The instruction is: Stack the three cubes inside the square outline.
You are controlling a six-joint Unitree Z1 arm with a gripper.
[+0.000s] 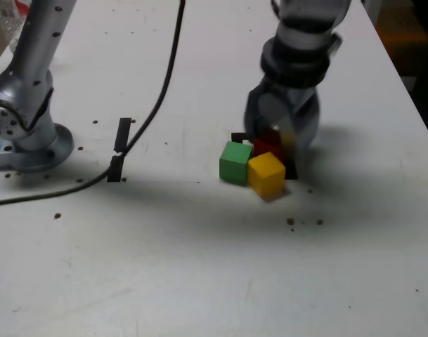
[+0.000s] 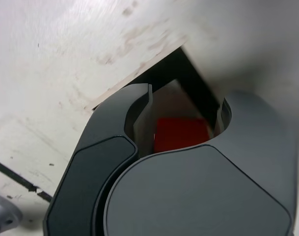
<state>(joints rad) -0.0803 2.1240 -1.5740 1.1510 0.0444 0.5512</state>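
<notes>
yellow cube front | green cube touching | claw around red cube

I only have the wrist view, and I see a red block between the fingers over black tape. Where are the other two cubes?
Observer: In the exterior view the green cube and yellow cube sit on the table just in front of the gripper, side by side.
Operator: Is either one stacked?
Observer: No, both rest on the table; the yellow looks slightly tilted.
Operator: Is the red cube over the square outline?
Observer: It seems so: a black tape corner shows beside the gripper, on the exterior view's left.
</notes>
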